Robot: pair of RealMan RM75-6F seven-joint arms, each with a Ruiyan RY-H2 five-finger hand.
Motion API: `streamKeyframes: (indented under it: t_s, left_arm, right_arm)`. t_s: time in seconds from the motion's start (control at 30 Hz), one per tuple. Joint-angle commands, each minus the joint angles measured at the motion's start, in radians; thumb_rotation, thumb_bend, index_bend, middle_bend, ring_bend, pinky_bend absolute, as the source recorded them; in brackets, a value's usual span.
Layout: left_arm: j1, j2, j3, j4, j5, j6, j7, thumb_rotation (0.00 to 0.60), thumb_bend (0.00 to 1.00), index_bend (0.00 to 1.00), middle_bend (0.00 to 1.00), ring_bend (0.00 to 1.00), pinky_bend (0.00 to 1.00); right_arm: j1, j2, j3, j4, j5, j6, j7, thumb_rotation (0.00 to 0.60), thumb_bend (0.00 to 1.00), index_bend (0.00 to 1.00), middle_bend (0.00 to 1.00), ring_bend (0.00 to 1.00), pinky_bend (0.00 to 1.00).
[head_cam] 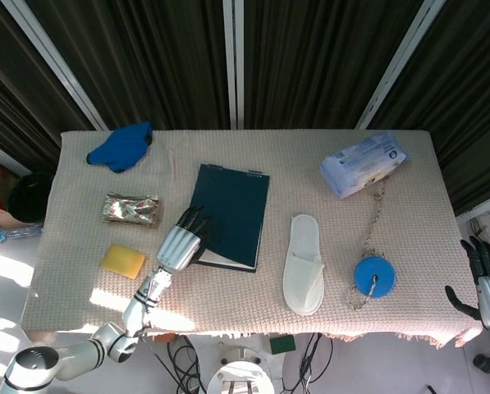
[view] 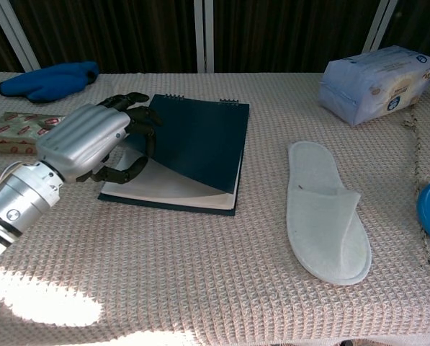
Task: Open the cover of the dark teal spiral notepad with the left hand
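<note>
On the tabletop (view: 200, 288), left of centre, lies the dark teal spiral notepad (view: 196, 140), its spiral at the far edge. Left hand (view: 88, 140) grips the cover's near left corner between its fingers (view: 139, 122), lifting it so a white page shows. Right hand (head_cam: 487, 283) hangs off the right edge, fingers spread, holding nothing.

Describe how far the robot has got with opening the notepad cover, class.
Done: the left robot hand has gripped the cover's near left corner of the dark teal spiral notepad. In hand: the cover is partly raised, a white page showing. Left: swinging it fully over the spiral.
</note>
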Motion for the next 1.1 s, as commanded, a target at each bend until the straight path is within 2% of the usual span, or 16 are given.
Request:
streamKeyframes:
  t_s: [0.03, 0.17, 0.3, 0.4, 0.53, 0.77, 0.93, 1.1]
  left_arm:
    - [0.008, 0.011, 0.017, -0.022, 0.002, 0.009, -0.032, 0.600, 0.45, 0.62, 0.29, 0.09, 0.13]
    - [0.024, 0.049, 0.041, -0.077, 0.012, 0.027, -0.055, 0.600, 0.46, 0.68, 0.32, 0.10, 0.14]
    - [0.056, 0.119, 0.076, -0.177, 0.019, 0.046, -0.060, 0.600, 0.48, 0.70, 0.33, 0.10, 0.14]
    - [0.089, 0.192, 0.121, -0.283, 0.026, 0.053, -0.060, 0.600, 0.48, 0.70, 0.33, 0.10, 0.14]
    - [0.133, 0.329, 0.197, -0.477, 0.029, 0.042, -0.063, 0.600, 0.48, 0.70, 0.33, 0.10, 0.14]
    - [0.185, 0.525, 0.294, -0.700, 0.057, 0.053, -0.055, 0.600, 0.48, 0.71, 0.33, 0.10, 0.14]
    - [0.201, 0.578, 0.300, -0.762, 0.077, 0.071, -0.053, 0.600, 0.48, 0.71, 0.33, 0.10, 0.14]
    - [0.172, 0.577, 0.242, -0.785, 0.071, 0.044, -0.067, 0.600, 0.48, 0.71, 0.33, 0.10, 0.14]
  right_arm:
    - [0.001, -0.001, 0.000, 0.001, -0.001, -0.001, 0.000, 0.593, 0.29, 0.00, 0.00, 0.00, 0.00]
    - [0.001, -0.002, 0.000, 0.001, -0.002, 0.000, -0.001, 0.593, 0.29, 0.00, 0.00, 0.00, 0.00]
    - [0.000, -0.003, -0.001, 0.002, -0.005, 0.002, -0.001, 0.593, 0.29, 0.00, 0.00, 0.00, 0.00]
    - [0.000, -0.003, -0.002, 0.002, -0.007, 0.003, 0.000, 0.595, 0.29, 0.00, 0.00, 0.00, 0.00]
    - [0.000, -0.002, -0.003, -0.003, -0.013, 0.008, -0.004, 0.595, 0.29, 0.00, 0.00, 0.00, 0.00]
    - [0.000, -0.002, -0.005, -0.012, -0.023, 0.015, -0.014, 0.590, 0.29, 0.00, 0.00, 0.00, 0.00]
    - [0.003, -0.007, -0.008, -0.016, -0.029, 0.012, -0.022, 0.595, 0.29, 0.00, 0.00, 0.00, 0.00]
    - [0.005, -0.009, -0.009, -0.021, -0.035, 0.013, -0.030, 0.593, 0.29, 0.00, 0.00, 0.00, 0.00]
